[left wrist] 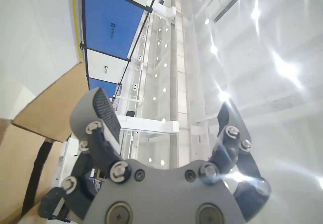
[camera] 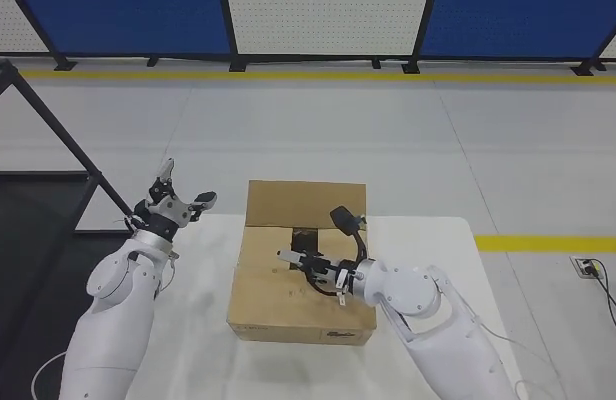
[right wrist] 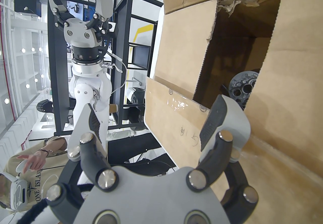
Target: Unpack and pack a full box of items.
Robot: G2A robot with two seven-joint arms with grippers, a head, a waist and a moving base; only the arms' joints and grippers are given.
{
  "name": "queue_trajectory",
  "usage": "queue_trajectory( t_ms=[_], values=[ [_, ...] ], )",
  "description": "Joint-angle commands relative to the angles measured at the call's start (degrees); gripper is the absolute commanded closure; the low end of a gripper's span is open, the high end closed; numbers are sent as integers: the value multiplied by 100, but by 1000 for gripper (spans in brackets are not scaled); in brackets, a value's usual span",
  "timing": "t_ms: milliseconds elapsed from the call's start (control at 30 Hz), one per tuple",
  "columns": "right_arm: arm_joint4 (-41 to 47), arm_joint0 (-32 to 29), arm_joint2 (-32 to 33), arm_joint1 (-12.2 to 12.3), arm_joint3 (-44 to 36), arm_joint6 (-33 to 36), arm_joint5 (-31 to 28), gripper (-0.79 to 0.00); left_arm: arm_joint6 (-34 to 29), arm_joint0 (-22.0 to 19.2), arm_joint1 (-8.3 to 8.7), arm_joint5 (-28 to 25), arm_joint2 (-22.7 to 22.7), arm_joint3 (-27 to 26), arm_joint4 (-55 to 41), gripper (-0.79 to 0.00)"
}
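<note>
The box point(camera: 288, 300) stands in the middle of the worktop point(camera: 438, 250). Its back flap point(camera: 306, 198) is raised, and the other flaps lie partly folded over the top. Between them there is a dark opening point(right wrist: 234, 40), and it is not wide. In the right wrist view it runs from the raised back flap toward the robot, with one side flap on each side and the near flap covering the part closest to the robot. Deep in this opening a round metal part point(right wrist: 242, 86) with holes is visible. I cannot tell what other items are inside.

The right tool point(right wrist: 153, 106) hangs over the top of the box, just above the folded flaps and at the edge of the opening. Its two fingers are spread apart and hold nothing. The opening and the metal part lie ahead of this tool and to one side of it, so one finger is already near the edge of the gap and the other is higher up, clear of the near flap.

The left tool point(camera: 186, 182) is beside the left side of the box, apart from it, and it points up and away from the worktop. Its fingers are also spread and empty.

In my judgement the right arm is clearly the nearer one for the next move. The flaps must probably be pushed aside before it can reach in, because the gap looks narrow for spread fingers.
</note>
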Motion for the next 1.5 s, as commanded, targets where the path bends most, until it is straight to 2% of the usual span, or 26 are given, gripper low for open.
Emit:
queue_trajectory(
  t_ms=[0,167,267,400,633,833,933,1033,1333,1467],
  values=[
    [2,6,-1,2,6,4,-4,-785,74,55,24,-236,47,-21,531,-785],
    [2,16,-10,7,6,14,-9,-785,-291,-149,77,-971,164,423,1462,-785],
    [0,-13,2,14,-20,0,-10,-785,-787,-390,112,-1312,291,862,1983,-785],
    [-9,-67,28,28,-68,-13,10,-785,-1116,-806,128,-1924,532,1611,2756,-785],
    [-48,-221,116,65,-217,-72,107,-785,-1057,-1456,35,-2698,1044,2645,3673,-785],
    [-90,-340,189,98,-375,-93,186,-785,-868,-1759,-87,-3364,1549,3146,4509,-785],
    [-96,-388,217,113,-442,-91,211,-785,-740,-1882,-176,-3602,1718,3334,4609,-785],
    [-111,-413,228,123,-484,-88,237,-785,-693,-2030,-265,-3623,1831,3560,4565,-785],
    [-106,-435,236,144,-543,-64,246,-785,-668,-2010,-264,-3605,1827,3545,4561,-785],
    [-77,-429,235,150,-538,-52,234,-785,-515,-1882,-220,-3222,1816,3336,4789,-785]
  ],
)
